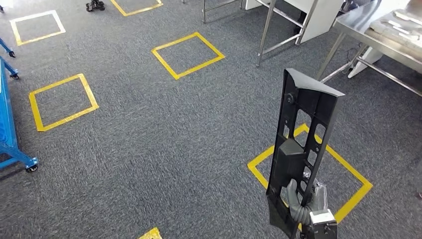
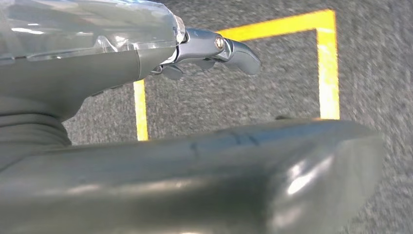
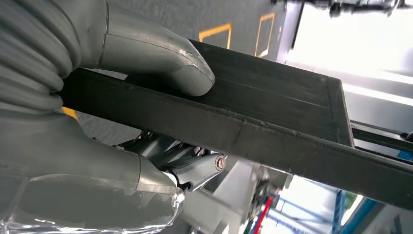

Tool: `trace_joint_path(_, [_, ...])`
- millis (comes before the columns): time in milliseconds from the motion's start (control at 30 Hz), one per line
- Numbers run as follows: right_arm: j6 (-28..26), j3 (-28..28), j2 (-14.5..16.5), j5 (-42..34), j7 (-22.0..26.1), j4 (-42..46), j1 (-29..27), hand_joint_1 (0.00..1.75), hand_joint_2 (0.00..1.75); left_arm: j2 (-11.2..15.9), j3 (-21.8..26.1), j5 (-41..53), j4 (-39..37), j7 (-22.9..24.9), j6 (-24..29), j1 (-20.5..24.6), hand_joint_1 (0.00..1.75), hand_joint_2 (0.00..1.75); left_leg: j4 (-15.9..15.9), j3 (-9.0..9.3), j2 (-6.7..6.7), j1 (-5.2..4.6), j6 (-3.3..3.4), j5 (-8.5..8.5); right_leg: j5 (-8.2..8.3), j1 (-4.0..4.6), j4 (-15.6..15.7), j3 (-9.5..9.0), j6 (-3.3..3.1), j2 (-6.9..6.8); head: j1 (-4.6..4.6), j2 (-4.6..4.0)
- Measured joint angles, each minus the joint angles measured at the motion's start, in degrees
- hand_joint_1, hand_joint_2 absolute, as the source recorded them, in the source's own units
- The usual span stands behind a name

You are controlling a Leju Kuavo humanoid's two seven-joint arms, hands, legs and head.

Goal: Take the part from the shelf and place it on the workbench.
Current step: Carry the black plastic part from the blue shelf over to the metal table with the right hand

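Gripped low in the right hand (image 1: 304, 206), the part (image 1: 302, 149) stands nearly upright over the carpet, a long black plastic panel with cut-out slots and a flanged top end. From the right wrist, the thick grey thumb (image 3: 160, 58) presses on one face of the panel (image 3: 272, 117) while the darker fingers (image 3: 195, 168) curl under the other, so the hold is firm around its lower end. Behind the part on the floor lies a yellow tape square (image 1: 356, 172), partly hidden by it.

From the left wrist, the left hand (image 2: 146, 146) hangs over the carpet with its fingers (image 2: 219, 48) loosely bent and apart, holding nothing; a yellow square (image 2: 328, 68) shows on the floor beyond it.

Further out, 4 more tape squares (image 1: 188, 55) mark the grey carpet (image 1: 164, 149). A steel workbench (image 1: 370, 30) stands at upper right, well apart from the part, with pale flat pieces lying on it. A blue cart frame (image 1: 10, 129) on castors sits at the left edge.
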State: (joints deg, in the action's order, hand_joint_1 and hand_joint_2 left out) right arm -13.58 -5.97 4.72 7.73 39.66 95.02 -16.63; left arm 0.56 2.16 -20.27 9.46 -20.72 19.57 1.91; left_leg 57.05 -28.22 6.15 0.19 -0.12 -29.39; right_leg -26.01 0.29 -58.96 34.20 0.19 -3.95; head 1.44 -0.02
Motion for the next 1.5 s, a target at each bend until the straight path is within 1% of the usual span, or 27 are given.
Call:
trace_joint_path(67, [-2.4,0.4,0.0,0.2,0.0,0.0,-0.2,1.75,1.75,0.0,0.0,-0.3,0.0,0.7,-0.1,0.4,0.00,0.00,0.0,0.53,0.65,0.10,-0.62,-0.39,0.07,-0.09,0.3,-0.09,-0.62,1.35,0.00,0.00])
trace_joint_path(133, [-5.8,1.8,-0.2,0.2,0.0,-0.1,-0.1,1.75,1.75,0.1,0.2,-0.9,0.1,1.1,-0.5,0.4,0.00,0.00,2.3,-0.18,-1.48,0.31,-1.13,-2.13,0.29,-0.46,0.9,-0.45,-1.37,2.64,0.03,0.00])
trace_joint_path(200, [-8.6,3.8,-0.7,0.2,0.0,-0.3,0.3,1.75,1.75,0.6,0.5,-1.1,0.1,1.4,-0.9,0.2,0.00,0.00,9.2,-3.47,-4.66,0.49,-1.34,-5.66,0.38,-0.58,1.1,-0.61,-1.90,3.97,0.07,0.00])
trace_joint_path(233, [-9.7,5.0,-1.1,0.1,0.0,-0.5,0.6,1.75,1.75,0.9,0.6,-1.1,0.1,1.7,-1.0,0.1,0.00,0.00,13.3,-5.66,-5.40,0.51,-1.40,-7.20,0.37,-0.51,1.1,-0.61,-2.03,4.76,0.07,0.00])
trace_joint_path(267, [-10.4,6.0,-1.4,0.0,0.0,-0.8,0.7,1.75,1.75,1.1,0.6,-0.9,0.1,2.1,-1.1,0.0,0.00,0.00,16.2,-7.37,-5.71,0.50,-1.41,-7.82,0.35,-0.44,1.0,-0.65,-2.09,5.58,0.07,0.00])
trace_joint_path(300, [-10.9,7.0,-1.7,0.0,0.0,-1.1,0.9,1.75,1.75,1.3,0.6,-0.7,0.1,2.4,-1.1,0.0,0.00,0.00,16.8,-8.13,-5.86,0.49,-1.34,-7.08,0.33,-0.39,1.0,-0.72,-2.11,6.46,0.07,0.00])
trace_joint_path(333, [-11.4,8.0,-1.9,0.0,0.0,-1.4,1.1,1.75,1.75,1.5,0.6,-0.5,0.1,2.8,-1.1,-0.1,0.00,0.00,15.3,-7.90,-6.07,0.48,-1.21,-5.23,0.29,-0.36,0.9,-0.82,-2.09,7.38,0.07,0.00])
trace_joint_path(367, [-11.7,8.7,-2.1,0.0,0.0,-1.7,1.3,1.75,1.75,1.6,0.6,-0.2,0.1,3.2,-1.1,-0.1,0.00,0.00,11.5,-6.57,-6.65,0.49,-1.01,-2.59,0.24,-0.36,0.8,-0.93,-2.03,8.22,0.07,0.00])
trace_joint_path(433, [-12.3,9.7,-2.3,-0.1,0.0,-2.2,2.0,1.75,1.75,2.0,0.6,0.2,0.1,3.7,-1.1,-0.2,0.00,0.00,3.8,-3.61,-9.01,0.52,-0.59,1.01,0.13,-0.35,0.5,-0.90,-1.72,9.69,0.07,0.00])
trace_joint_path(500, [-12.6,10.4,-2.5,-0.1,0.0,-2.7,2.4,1.75,1.75,2.2,0.6,0.4,0.1,4.0,-1.2,-0.1,0.00,0.00,0.9,-2.51,-10.23,0.42,-0.31,1.58,0.20,-0.49,0.3,-0.50,-1.12,10.86,0.07,0.00])
trace_joint_path(567, [-12.6,11.0,-2.8,0.0,0.0,-3.1,2.5,1.75,1.75,2.3,0.6,0.4,0.1,4.0,-1.2,0.1,0.00,0.00,0.5,-2.34,-9.10,0.38,0.14,1.88,0.42,-0.63,0.4,-0.17,-0.37,11.71,0.07,0.00])
trace_joint_path(633, [-12.7,11.5,-3.1,0.0,0.0,-3.4,2.7,1.75,1.75,2.4,0.6,0.4,0.1,4.1,-1.2,0.2,0.00,0.00,-0.1,-2.12,-7.65,0.56,0.87,2.30,-0.72,-0.42,-1.2,0.62,0.22,9.25,0.04,0.00])
trace_joint_path(700, [-12.8,11.8,-3.4,0.1,0.0,-3.7,3.0,1.75,1.75,2.4,0.6,0.4,0.1,4.1,-1.2,0.0,0.00,0.00,-0.4,-2.09,-6.10,0.55,1.29,2.46,-4.20,-0.42,-7.2,3.47,0.66,5.51,0.02,0.00])
trace_joint_path(767, [-12.8,12.0,-3.5,0.1,0.0,-4.1,3.2,1.75,1.75,2.4,0.6,0.4,0.1,4.2,-1.2,-0.3,0.00,0.00,-0.4,-2.15,-4.52,0.45,1.33,2.35,-7.06,-0.74,-14.3,6.95,1.04,4.41,0.02,0.00])
trace_joint_path(800, [-12.8,12.2,-3.6,0.0,0.0,-4.3,3.2,1.75,1.75,2.4,0.6,0.5,0.1,4.4,-1.1,-0.4,0.00,0.00,-0.3,-2.11,-3.72,0.44,1.30,2.26,-7.00,-0.90,-15.6,7.58,1.19,4.26,0.02,0.00])
trace_joint_path(833, [-12.8,12.3,-3.6,0.0,0.0,-4.5,3.3,1.75,1.75,2.4,0.6,0.6,0.1,4.7,-1.0,-0.4,0.00,0.00,-0.3,-2.02,-2.97,0.44,1.21,2.15,-5.80,-1.01,-14.4,6.94,1.29,4.04,0.02,0.00])
trace_joint_path(933, [-13.0,13.4,-3.8,-0.1,0.0,-5.5,4.7,1.75,1.75,2.4,0.5,1.3,0.1,5.9,-0.8,-0.4,0.00,0.00,-0.3,-1.33,-0.78,0.28,0.62,1.59,-0.76,-0.83,-2.6,0.70,0.92,0.72,0.02,0.00])
trace_joint_path(1000, [-13.1,14.2,-3.8,-0.2,0.0,-6.3,6.1,1.75,1.75,2.4,0.3,1.9,0.1,6.6,-0.7,-0.4,0.00,0.00,-0.4,-0.93,0.39,0.04,0.03,1.23,-0.30,-0.40,0.6,-0.83,0.18,-0.56,0.03,0.00])
trace_joint_path(1067, [-13.2,14.8,-3.9,-0.5,0.0,-7.1,7.1,1.75,1.75,2.4,0.0,2.6,0.1,7.3,-0.5,-0.2,0.00,0.00,-0.4,-0.55,1.41,-0.01,-0.62,0.96,-0.24,-0.27,0.6,-0.67,-0.56,0.75,0.04,0.00])
trace_joint_path(1133, [-13.2,15.2,-4.0,-1.1,0.0,-8.0,8.2,1.75,1.75,2.4,-0.5,3.7,0.1,8.1,-0.2,-0.1,0.00,0.00,1.1,-0.93,-0.63,0.25,-1.23,-0.27,0.00,-0.53,0.9,-0.68,-1.29,2.16,0.04,0.00])
trace_joint_path(1200, [-13.3,15.6,-4.1,-1.8,0.0,-9.0,9.8,1.75,1.75,2.4,-1.3,5.0,0.1,8.8,-0.3,-0.5,0.00,0.00,7.0,-3.62,-4.38,0.53,-1.56,-3.64,0.20,-0.73,1.0,-0.71,-1.88,3.61,0.05,0.00])
trace_joint_path(1267, [-13.9,15.9,-4.2,-2.4,0.0,-10.1,10.7,1.75,1.75,2.4,-2.2,6.4,0.1,9.2,-0.9,-0.9,0.00,0.00,14.9,-7.59,-5.72,0.56,-1.66,-6.77,0.19,-0.63,1.0,-0.71,-2.10,5.15,0.06,0.00])
trace_joint_path(1300, [-14.8,16.0,-4.3,-2.6,0.0,-10.4,10.8,1.75,1.75,2.4,-2.8,6.8,0.1,8.8,-1.6,-1.1,0.00,0.00,17.0,-8.89,-5.85,0.54,-1.66,-6.92,0.16,-0.56,0.9,-0.76,-2.11,6.01,0.06,0.00])
trace_joint_path(1333, [-16.2,15.9,-4.4,-2.6,0.0,-10.5,10.3,1.75,1.75,2.3,-3.2,6.9,0.1,7.1,-2.9,-1.4,0.00,0.00,16.8,-9.21,-5.94,0.54,-1.58,-5.90,0.10,-0.52,0.8,-0.85,-2.09,6.88,0.06,0.00])
trace_joint_path(1400, [-19.1,15.0,-4.5,-2.1,0.0,-9.3,7.8,1.75,1.75,2.3,-3.6,5.7,-0.1,-1.4,-6.5,-2.6,0.00,0.00,10.3,-6.81,-6.98,0.56,-1.24,-1.42,-0.22,-0.49,0.6,-1.15,-1.89,8.50,0.06,0.00])
trace_joint_path(1467, [-19.1,13.1,-4.4,-1.0,0.0,-6.8,4.2,1.75,1.75,2.0,-3.6,3.9,-1.2,-12.1,-9.1,-3.8,0.00,0.00,3.2,-3.89,-10.01,0.72,-0.85,1.39,-0.58,-0.47,0.2,-1.16,-1.48,9.84,0.05,0.00])
trace_joint_path(1500, [-18.1,12.1,-4.2,-0.3,0.0,-5.8,2.9,1.75,1.75,1.8,-3.6,3.1,-2.1,-15.6,-9.6,-4.1,0.00,0.00,1.5,-3.21,-10.91,0.69,-0.66,1.69,-0.62,-0.57,0.1,-0.99,-1.18,10.61,0.05,0.00])
